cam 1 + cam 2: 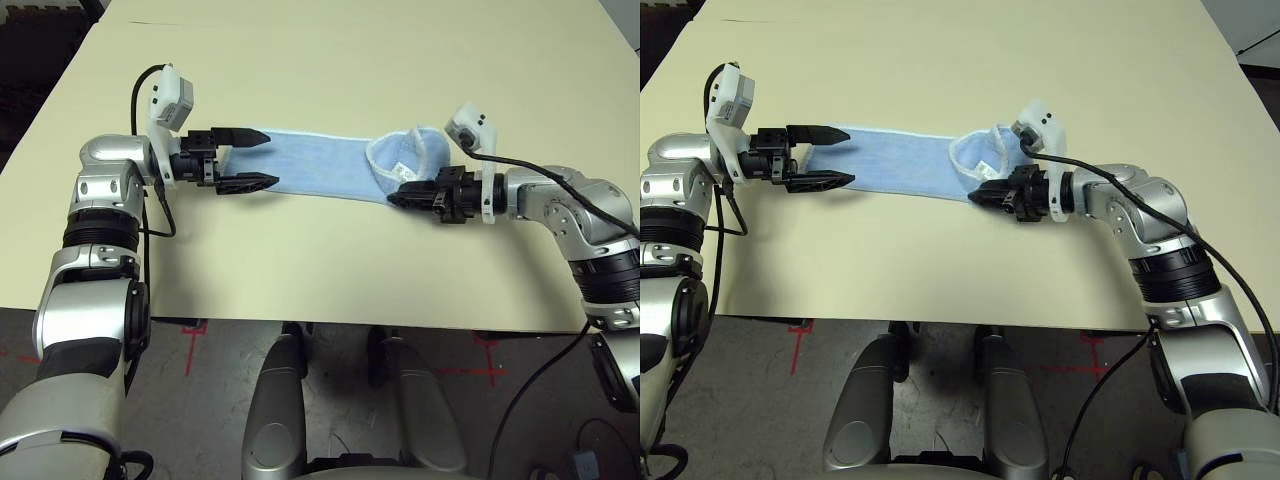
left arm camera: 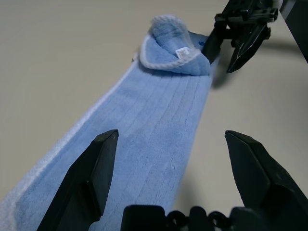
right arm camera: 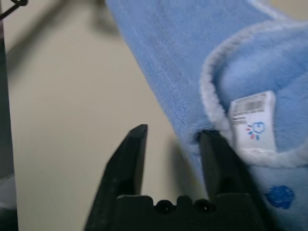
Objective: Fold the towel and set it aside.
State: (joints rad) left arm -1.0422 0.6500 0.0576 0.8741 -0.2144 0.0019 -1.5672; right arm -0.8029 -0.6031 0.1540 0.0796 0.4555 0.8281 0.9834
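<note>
Two end effectors bracket the towel (image 1: 325, 167), a long strip across mid-frame on the tabletop (image 1: 330, 60). Left end effector (image 1: 250, 158) gapes over one end; right end effector (image 1: 397, 197), slightly parted, meets the curled end, probably to fold it.

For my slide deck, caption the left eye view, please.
Towel lies in a strip on the table; open left hand at one end, right hand at the curled end.

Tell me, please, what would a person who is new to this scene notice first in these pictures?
A long light-blue towel lies stretched across the middle of the beige table, with its right end curled up into a loop showing a small white label. The left gripper is open at the towel's left end, and the right gripper, also open, is at the curled end, one finger against the towel's edge.
</note>
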